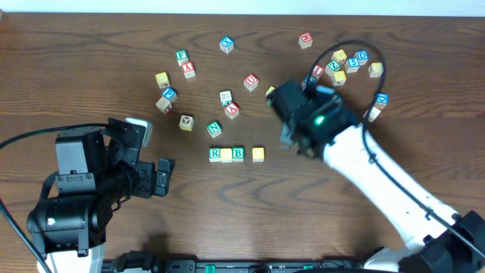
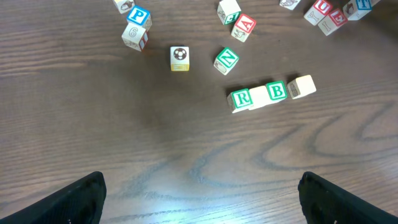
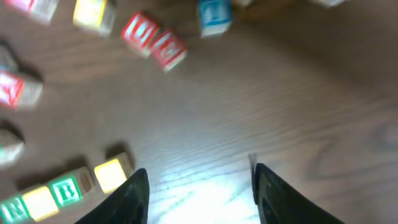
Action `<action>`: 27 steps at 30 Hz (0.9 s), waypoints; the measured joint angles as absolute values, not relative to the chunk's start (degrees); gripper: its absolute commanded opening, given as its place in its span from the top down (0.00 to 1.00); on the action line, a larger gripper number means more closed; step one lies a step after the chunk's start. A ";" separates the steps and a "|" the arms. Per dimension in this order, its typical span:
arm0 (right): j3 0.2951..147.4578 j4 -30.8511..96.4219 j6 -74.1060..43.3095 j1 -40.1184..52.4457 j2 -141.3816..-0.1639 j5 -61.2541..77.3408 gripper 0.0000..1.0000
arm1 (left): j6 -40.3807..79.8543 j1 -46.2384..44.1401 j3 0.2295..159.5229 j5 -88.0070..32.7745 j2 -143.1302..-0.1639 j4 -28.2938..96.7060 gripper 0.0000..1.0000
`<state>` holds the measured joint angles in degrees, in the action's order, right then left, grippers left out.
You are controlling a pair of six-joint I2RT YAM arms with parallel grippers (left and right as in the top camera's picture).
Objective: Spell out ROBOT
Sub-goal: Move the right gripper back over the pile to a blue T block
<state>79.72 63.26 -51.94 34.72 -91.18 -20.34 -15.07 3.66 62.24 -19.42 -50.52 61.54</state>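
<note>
A row of letter blocks lies on the wooden table: a green R block (image 1: 215, 155), a yellow-topped block (image 1: 226, 155), a green B block (image 1: 239, 154), then after a small gap another yellow-topped block (image 1: 258, 155). The row also shows in the left wrist view, R (image 2: 240, 98) and B (image 2: 276, 91), and in the right wrist view at lower left, with the yellow end block (image 3: 109, 173) beside my left finger. My right gripper (image 3: 199, 193) is open and empty, just right of the row. My left gripper (image 2: 199, 196) is open and empty, well left of the row (image 1: 163, 177).
Loose letter blocks are scattered behind the row: a green N (image 1: 214, 129), a red A (image 1: 232, 111), a red U (image 1: 251, 81), a blue P (image 1: 169, 95). A cluster (image 1: 348, 64) lies at the far right near a black cable (image 1: 333, 53).
</note>
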 measured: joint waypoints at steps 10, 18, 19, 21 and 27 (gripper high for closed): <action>92.62 68.62 -51.13 23.09 -103.44 -18.09 0.54 | -15.07 3.66 62.24 -19.42 -50.52 61.54 0.03; 92.64 61.67 -42.74 19.59 -112.97 -13.32 0.48 | -15.07 3.66 62.24 -19.42 -50.52 61.54 0.03; 92.64 61.32 -41.65 19.55 -113.65 -12.95 0.47 | -15.07 3.66 62.24 -19.42 -50.52 61.54 0.03; 92.62 60.53 -39.62 19.55 -114.63 -12.25 0.44 | -15.07 3.66 62.24 -19.42 -50.52 61.56 0.03; 92.62 58.59 -34.00 19.55 -115.11 -11.44 0.33 | -15.07 3.66 62.24 -19.42 -50.52 61.54 0.03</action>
